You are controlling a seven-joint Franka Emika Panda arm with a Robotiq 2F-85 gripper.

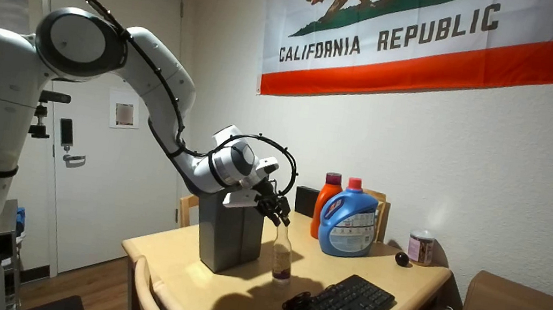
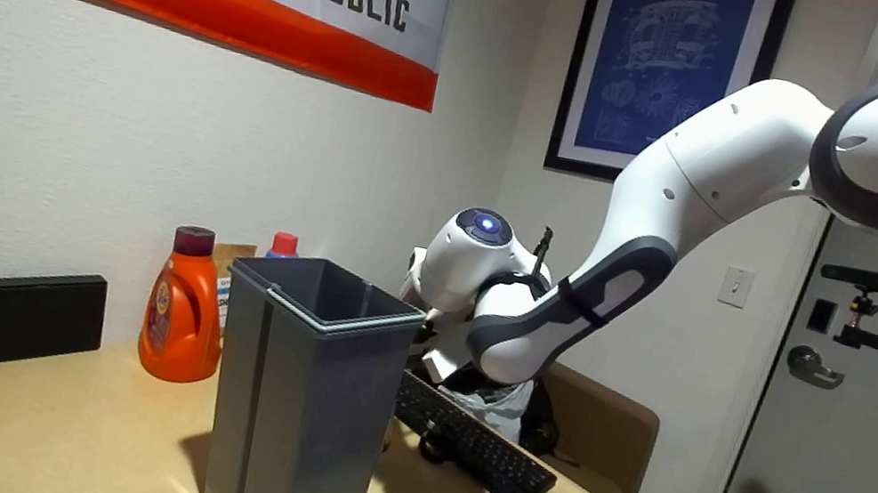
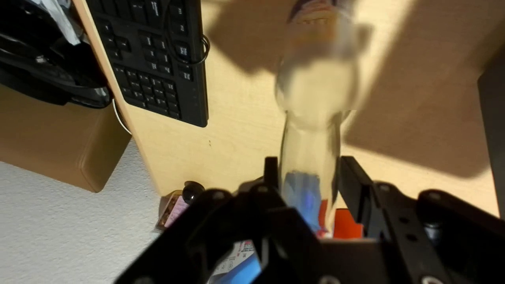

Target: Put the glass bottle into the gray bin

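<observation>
Wrist view: the tool (image 3: 309, 170) is pinching a clear glass bottle (image 3: 315, 92) by its neck; in an exterior view, a gray wastebasket (image 1: 228, 236) is standing nearby.

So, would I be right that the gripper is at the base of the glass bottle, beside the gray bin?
Almost: an exterior view shows the gripper at the neck of the glass bottle, not its base, beside the gray bin.
</observation>
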